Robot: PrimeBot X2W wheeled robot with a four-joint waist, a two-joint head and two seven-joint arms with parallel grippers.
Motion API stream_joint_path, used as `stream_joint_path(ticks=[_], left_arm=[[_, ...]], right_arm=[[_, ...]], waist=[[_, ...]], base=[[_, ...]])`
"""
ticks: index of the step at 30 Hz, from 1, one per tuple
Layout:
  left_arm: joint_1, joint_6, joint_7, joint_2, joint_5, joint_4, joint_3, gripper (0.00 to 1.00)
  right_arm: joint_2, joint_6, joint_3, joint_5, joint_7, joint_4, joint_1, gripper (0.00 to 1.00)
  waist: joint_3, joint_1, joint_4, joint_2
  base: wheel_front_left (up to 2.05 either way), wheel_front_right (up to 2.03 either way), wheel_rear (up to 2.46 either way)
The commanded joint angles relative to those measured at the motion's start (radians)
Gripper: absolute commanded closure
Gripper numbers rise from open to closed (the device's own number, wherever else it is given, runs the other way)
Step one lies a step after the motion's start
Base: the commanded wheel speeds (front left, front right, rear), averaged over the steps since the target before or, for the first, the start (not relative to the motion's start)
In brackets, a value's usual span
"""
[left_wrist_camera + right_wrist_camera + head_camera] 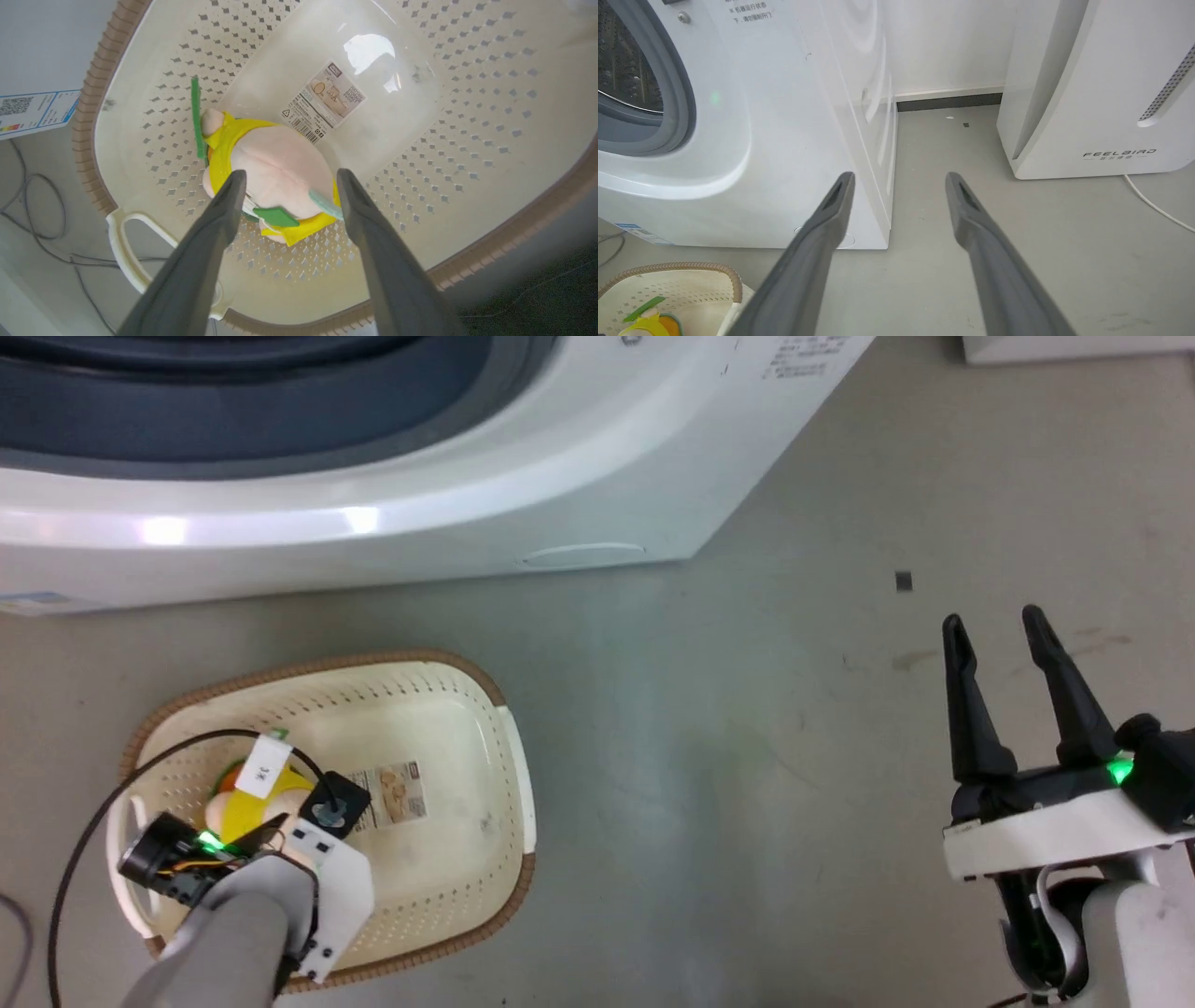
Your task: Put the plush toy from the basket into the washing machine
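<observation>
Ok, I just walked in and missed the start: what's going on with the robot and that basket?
The left gripper is coming down over the basket, jaws open above the plush toy, which lies on the basket's bottom and is not yet gripped. The right gripper hangs open over the floor, holding nothing. The washing machine stands just beyond the basket.

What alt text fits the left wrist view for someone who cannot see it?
The open left gripper points down into the cream perforated basket, its two dark fingers above the plush toy lying on the basket floor. A paper label sits on the floor just beyond the toy.
</observation>
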Motion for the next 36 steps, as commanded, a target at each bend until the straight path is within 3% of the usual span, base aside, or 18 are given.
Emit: stream_joint_path(ticks=[1, 26, 27, 28, 29, 36], left_arm=[[-0.033, -0.005, 0.005, 0.020, -0.007, 0.029, -0.017, 0.00], [-0.252, 0.001, -0.020, 0.123, -0.050, 0.276, -0.169, 0.00], [-0.259, 0.001, -0.016, 0.124, -0.050, 0.286, -0.176, 0.57], [-0.265, 0.001, -0.012, 0.125, -0.052, 0.297, -0.182, 0.93], [-0.271, 0.002, -0.009, 0.126, -0.053, 0.307, -0.189, 1.00], [-0.312, -0.001, -0.003, 0.140, -0.064, 0.379, -0.233, 1.00]], right_arm=[[0.000, -0.001, -0.005, 0.011, -0.011, -0.008, -0.025, 0.00], [0.000, -0.001, -0.026, 0.074, -0.062, -0.003, -0.119, 0.00], [0.000, -0.001, -0.027, 0.075, -0.064, -0.002, -0.123, 0.00], [0.000, -0.001, -0.029, 0.077, -0.066, -0.002, -0.126, 0.00], [0.000, -0.001, -0.031, 0.078, -0.068, -0.001, -0.130, 0.00], [0.000, -0.001, -0.039, 0.088, -0.082, 0.001, -0.151, 0.00]], waist=[[0.038, -0.0002, -0.014, 0.0000], [0.265, -0.0002, -0.053, 0.0000], [0.271, -0.0002, -0.054, 0.0000], [0.276, -0.0002, -0.054, 0.0000], [0.281, -0.0002, -0.055, 0.0000], [0.309, -0.0002, -0.063, 0.0000]], base=[[0.00, 0.00, 0.00], [0.00, 0.00, 0.00], [0.00, 0.00, 0.00], [0.00, 0.00, 0.00], [0.00, 0.00, 0.00], [0.00, 0.00, 0.00]])
